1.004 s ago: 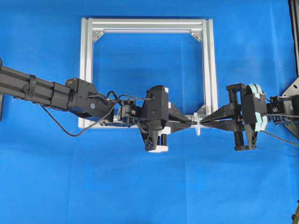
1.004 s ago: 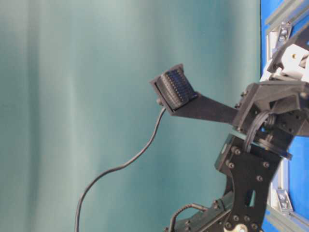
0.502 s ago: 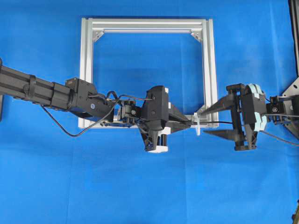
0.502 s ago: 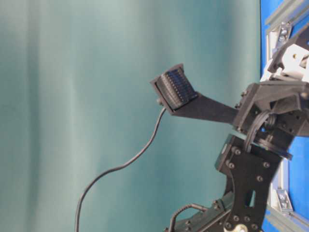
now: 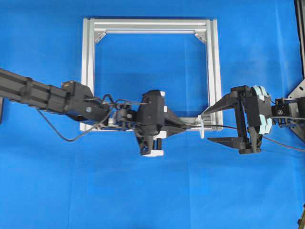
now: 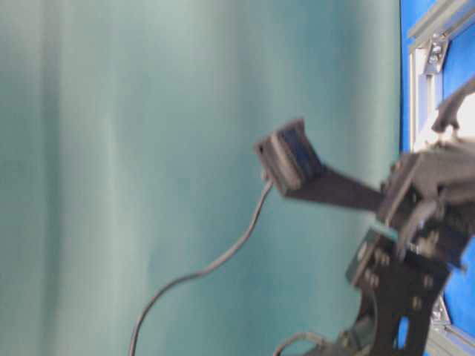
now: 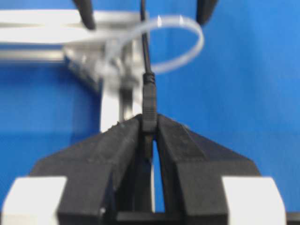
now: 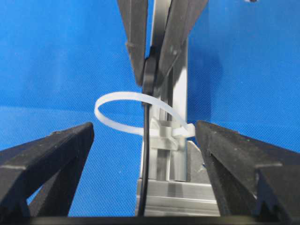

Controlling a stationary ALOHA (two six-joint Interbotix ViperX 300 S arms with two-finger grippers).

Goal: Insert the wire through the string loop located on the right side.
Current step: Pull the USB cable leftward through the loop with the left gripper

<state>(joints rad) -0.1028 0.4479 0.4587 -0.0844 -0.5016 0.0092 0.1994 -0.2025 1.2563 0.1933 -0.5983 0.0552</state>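
The left tool (image 7: 149, 129) is clamped on the dark plug-like tip of the thin black flexible wire (image 7: 146, 51), its two black fingers pinched together around it. From that grip the wire runs straight ahead through the white translucent string loop (image 7: 180, 44), which stands out from the lower right corner of the square silver aluminium frame (image 5: 86, 71). In the right wrist view the wire (image 8: 146, 154) passes through the loop (image 8: 122, 101) and carries on toward the camera. The right tool (image 5: 212, 125) stands spread wide apart, one finger on each side of the wire just beyond the loop (image 5: 202, 127), gripping nothing. The frame lies flat on a worktop covered in plain bright blue cloth (image 5: 152, 191). In the blurred table-level view the backdrop behind the arm is a softly folded teal curtain (image 6: 148, 148).
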